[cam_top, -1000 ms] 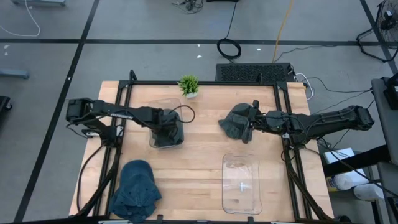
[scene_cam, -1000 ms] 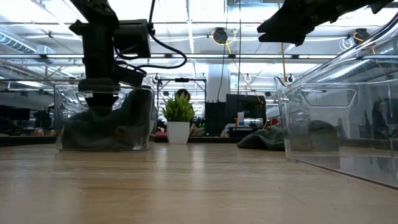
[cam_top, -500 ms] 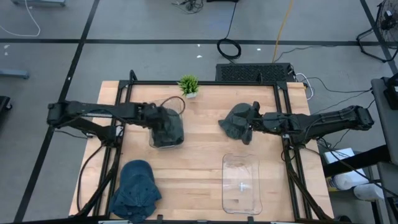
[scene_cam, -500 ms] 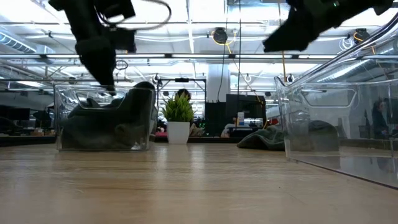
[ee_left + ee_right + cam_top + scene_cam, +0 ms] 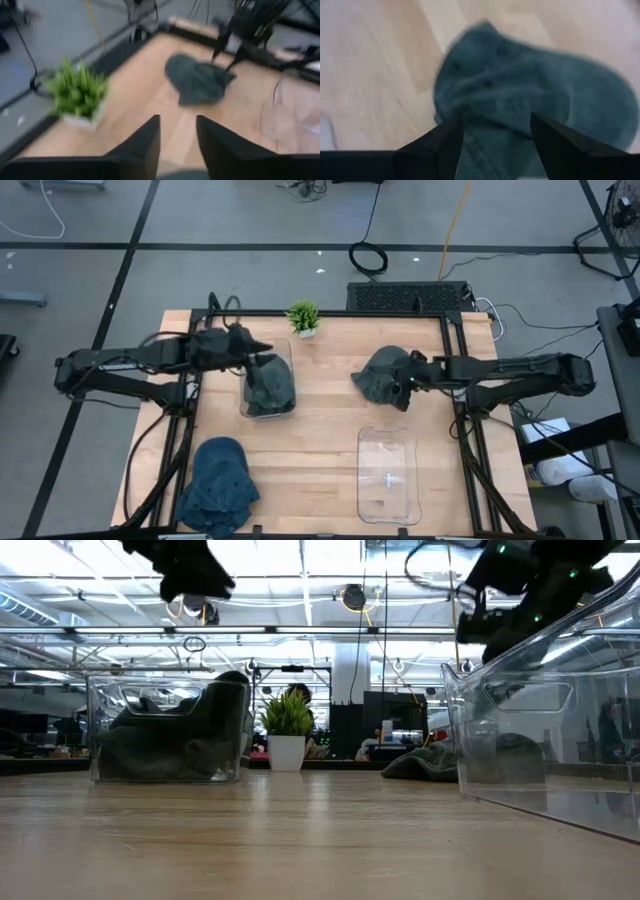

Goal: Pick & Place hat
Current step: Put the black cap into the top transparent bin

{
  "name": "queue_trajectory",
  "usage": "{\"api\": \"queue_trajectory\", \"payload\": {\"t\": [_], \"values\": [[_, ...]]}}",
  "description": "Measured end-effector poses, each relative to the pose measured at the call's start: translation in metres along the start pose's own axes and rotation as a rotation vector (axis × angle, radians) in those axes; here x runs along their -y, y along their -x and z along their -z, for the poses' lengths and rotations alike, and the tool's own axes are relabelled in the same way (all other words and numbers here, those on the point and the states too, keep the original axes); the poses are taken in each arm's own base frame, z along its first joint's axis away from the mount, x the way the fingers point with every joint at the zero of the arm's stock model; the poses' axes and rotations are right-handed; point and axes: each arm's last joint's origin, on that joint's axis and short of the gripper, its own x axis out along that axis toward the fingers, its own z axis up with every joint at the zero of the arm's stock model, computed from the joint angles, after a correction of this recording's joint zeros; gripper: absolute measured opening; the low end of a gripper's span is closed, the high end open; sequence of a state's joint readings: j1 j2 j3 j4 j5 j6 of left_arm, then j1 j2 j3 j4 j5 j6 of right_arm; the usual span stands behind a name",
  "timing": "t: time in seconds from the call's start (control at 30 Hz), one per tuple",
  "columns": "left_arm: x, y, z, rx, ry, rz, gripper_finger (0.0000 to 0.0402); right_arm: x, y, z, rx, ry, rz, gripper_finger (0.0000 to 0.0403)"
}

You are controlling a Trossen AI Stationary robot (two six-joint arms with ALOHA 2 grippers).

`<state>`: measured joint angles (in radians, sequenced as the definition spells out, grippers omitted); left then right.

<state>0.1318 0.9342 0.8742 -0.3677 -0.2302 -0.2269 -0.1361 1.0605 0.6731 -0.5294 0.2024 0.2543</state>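
Observation:
A dark grey hat (image 5: 376, 376) lies flat on the table right of centre; it also shows in the right wrist view (image 5: 520, 85). My right gripper (image 5: 402, 383) hangs open just above it, tipped downward, one finger over each side (image 5: 495, 122). A second dark hat (image 5: 270, 386) sits crumpled in the clear bin (image 5: 243, 380) at centre left, bulging against the bin's wall (image 5: 180, 735). My left gripper (image 5: 260, 352) is open and holds nothing (image 5: 177, 122); it is high above the bin's far left corner (image 5: 198, 580). A blue hat (image 5: 218, 485) rests at the front left.
A second clear bin (image 5: 362, 470) stands near the table's front right, tall in the low view (image 5: 540, 730). A small potted plant (image 5: 303, 318) sits at the far edge. Bare wood lies between the two bins.
My left gripper has risen out of the left bin, moved toward the table's far edge, and tipped up toward level. It has let go of the dark hat, which stays in the bin. My right gripper has tipped downward and sunk toward the hat on the table.

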Motion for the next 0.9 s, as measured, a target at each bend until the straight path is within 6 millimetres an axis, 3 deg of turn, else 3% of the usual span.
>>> {"api": "queue_trajectory", "payload": {"t": [0.1,0.37,0.63,0.9], "values": [[0.001,0.005,-0.008,0.080,-0.039,0.018,0.0181,0.005,-0.011,0.000,-0.063,-0.015,0.012,0.0221],[0.004,0.007,-0.018,0.187,-0.049,0.043,0.0237,0.002,-0.022,-0.014,-0.144,0.318,0.011,0.0216],[0.005,0.007,-0.019,0.201,-0.047,0.047,0.0260,-0.001,-0.040,-0.012,-0.236,0.837,0.010,0.0214],[0.005,0.007,-0.019,0.201,-0.047,0.047,0.0263,-0.008,-0.049,-0.015,-0.236,1.124,0.089,0.0205]]}}
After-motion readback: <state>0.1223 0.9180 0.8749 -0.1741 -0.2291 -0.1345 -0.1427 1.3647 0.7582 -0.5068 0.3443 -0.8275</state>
